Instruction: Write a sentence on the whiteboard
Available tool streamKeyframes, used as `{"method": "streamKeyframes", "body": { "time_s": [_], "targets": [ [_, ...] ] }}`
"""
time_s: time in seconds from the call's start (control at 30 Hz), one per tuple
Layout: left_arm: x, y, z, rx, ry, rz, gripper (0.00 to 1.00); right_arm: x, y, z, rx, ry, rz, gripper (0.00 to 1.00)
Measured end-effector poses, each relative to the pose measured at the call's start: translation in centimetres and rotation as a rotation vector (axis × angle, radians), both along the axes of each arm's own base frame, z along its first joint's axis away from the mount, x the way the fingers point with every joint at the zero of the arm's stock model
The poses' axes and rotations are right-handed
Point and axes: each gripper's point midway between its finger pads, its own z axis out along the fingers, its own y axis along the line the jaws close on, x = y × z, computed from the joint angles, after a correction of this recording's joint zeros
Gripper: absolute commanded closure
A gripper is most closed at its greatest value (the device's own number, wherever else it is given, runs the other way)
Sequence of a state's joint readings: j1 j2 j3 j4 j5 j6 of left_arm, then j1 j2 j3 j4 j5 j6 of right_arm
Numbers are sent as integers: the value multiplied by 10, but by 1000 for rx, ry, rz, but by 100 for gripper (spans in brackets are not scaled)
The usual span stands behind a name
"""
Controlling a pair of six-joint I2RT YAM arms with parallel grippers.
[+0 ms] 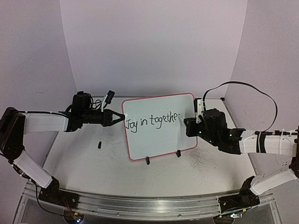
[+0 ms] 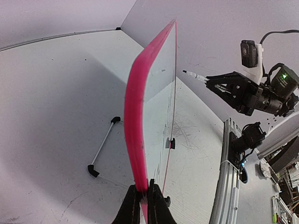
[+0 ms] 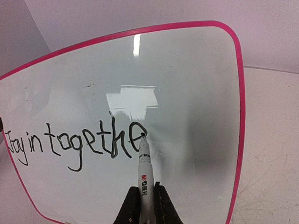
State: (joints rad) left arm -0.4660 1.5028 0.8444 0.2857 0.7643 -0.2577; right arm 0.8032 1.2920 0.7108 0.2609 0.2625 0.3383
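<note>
left gripper (image 2: 145, 192) clenched on the left rim of the whiteboard (image 1: 159, 140), board standing mid-table on black clip feet (image 1: 147, 160), "joy in togethe" written across it, marker (image 3: 144, 163) tip touching the last letter, right gripper (image 3: 145, 198) grasping the marker barrel

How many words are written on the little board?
3 on the whiteboard: Joy by the left rim, in next, then unfinished togethe ending at the marker tip. None look hidden.
</note>
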Motion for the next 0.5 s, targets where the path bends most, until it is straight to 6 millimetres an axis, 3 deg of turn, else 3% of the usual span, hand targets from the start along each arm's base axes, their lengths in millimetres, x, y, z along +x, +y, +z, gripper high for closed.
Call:
{"method": "streamKeyframes", "body": {
  "time_s": [0.23,0.5],
  "targets": [
    [0,0,0,0,0,0,100,4,1,-10,-31,13,-1,100],
    [0,0,0,0,0,0,100,8,4,-5,-31,0,-3,100]
  ]
}}
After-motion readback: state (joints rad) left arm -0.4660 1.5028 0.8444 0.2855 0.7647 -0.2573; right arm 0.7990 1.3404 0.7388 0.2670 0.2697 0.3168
